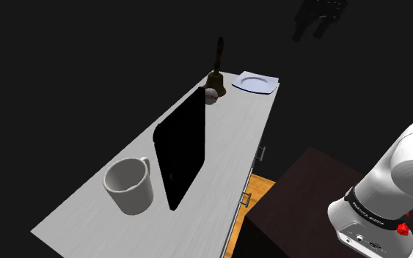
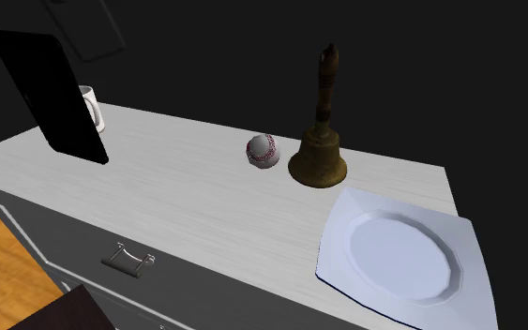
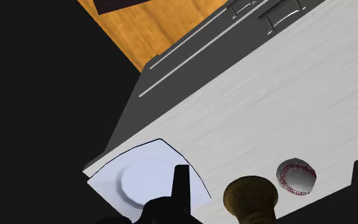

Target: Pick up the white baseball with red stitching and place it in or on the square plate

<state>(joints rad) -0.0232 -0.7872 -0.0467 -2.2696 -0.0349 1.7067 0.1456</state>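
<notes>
Ball point(image 2: 263, 150) is just beside the bell point(image 2: 318, 157). Plate point(image 2: 402, 253) sits toward the second exterior view's right. Mug point(image 2: 93, 108) is behind the tablet point(image 2: 51, 94) at its left.

The white ball point(image 2: 263, 150) with red stitches sits just beside the brown bell point(image 2: 318, 155). The square plate point(image 2: 339, 239) lies near the bell too.

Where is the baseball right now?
In the second exterior view the baseball sits on the white counter, close to the left of the bell. The square plate lies farther right, past the bell.
</notes>
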